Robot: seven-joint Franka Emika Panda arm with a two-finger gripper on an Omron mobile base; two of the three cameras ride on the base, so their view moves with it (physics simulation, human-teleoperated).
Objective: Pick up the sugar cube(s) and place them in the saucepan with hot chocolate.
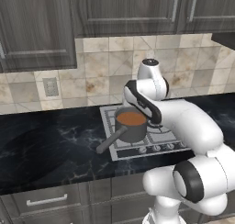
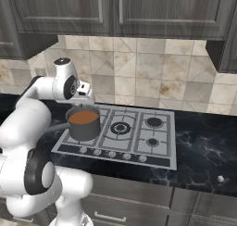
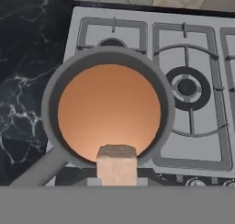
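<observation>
fingers [image 3: 117, 179]: narrow, clamped on the sugar cube [image 3: 116, 162]; tips themselves mostly hidden behind it
sugar cube: small pale tan block, rough grainy faces, held above the near rim of the saucepan [image 3: 108, 110] in the hand view
saucepan: round grey metal, reddish-brown liquid inside, long straight dark grey handle [image 1: 110, 141] pointing toward the table's front edge; sits on the front left burner of the stove [image 2: 121, 136]
hand: hangs just above the saucepan in both base views
stove: silver gas top, grey grates, row of knobs [image 2: 113, 155] along the front edge
table [image 1: 50, 147]: black marble with white veins; one small pale speck [image 2: 221, 178] near its front edge, right of the stove
room: beige tile wall [image 2: 152, 67], dark wood cabinets [image 2: 115, 12] above, drawers [image 1: 46, 200] below
</observation>
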